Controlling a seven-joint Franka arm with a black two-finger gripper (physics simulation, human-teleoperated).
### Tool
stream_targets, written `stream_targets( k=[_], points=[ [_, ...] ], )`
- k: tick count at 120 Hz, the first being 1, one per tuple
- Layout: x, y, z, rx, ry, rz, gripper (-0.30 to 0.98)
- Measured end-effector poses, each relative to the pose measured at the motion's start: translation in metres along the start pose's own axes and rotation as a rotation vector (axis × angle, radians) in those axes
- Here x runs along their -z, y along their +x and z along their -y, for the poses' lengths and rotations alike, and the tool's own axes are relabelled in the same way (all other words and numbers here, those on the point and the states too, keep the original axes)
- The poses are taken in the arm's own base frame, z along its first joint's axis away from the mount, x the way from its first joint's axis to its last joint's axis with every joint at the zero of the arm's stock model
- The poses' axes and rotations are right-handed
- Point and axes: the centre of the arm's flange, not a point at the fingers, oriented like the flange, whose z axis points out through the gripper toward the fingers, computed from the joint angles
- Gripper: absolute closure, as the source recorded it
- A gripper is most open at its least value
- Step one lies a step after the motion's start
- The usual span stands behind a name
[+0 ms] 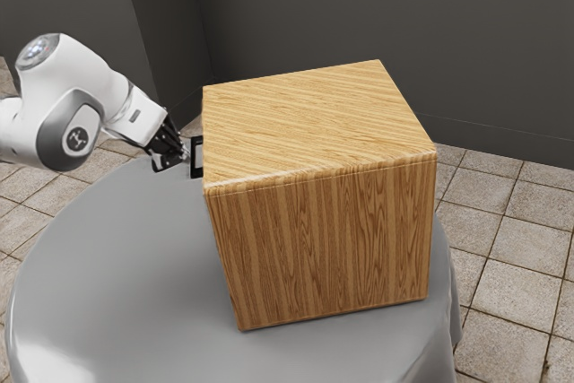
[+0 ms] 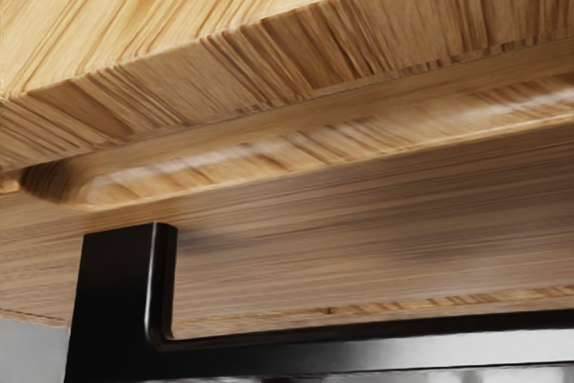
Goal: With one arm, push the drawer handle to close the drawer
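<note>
My gripper (image 1: 179, 154) is at the cabinet's handle side in the exterior view, right beside the black drawer handle (image 1: 196, 158); whether they touch I cannot tell. The wooden cabinet (image 1: 314, 132) hides the drawer front there. In the wrist view the black handle (image 2: 115, 298) stands out from the wooden drawer front (image 2: 377, 221), its long bar running along the lower edge. Above the front are a rounded groove and the cabinet's top edge (image 2: 296, 51). How far the drawer stands out is hard to judge.
The cabinet stands on a round table with a grey cloth (image 1: 134, 284). Dark walls (image 1: 314, 15) rise behind it, and a tiled floor (image 1: 516, 248) surrounds the table. My arm reaches in from the exterior view's left.
</note>
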Motion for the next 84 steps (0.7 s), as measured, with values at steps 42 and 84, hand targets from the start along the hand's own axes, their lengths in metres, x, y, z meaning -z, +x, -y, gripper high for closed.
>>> stream_targets(
  k=[42,84],
  points=[
    [-0.005,-0.008,0.000,0.023,-0.038,0.031,0.79],
    [0.040,-0.006,0.050,0.057,-0.097,0.194,0.79]
  ],
)
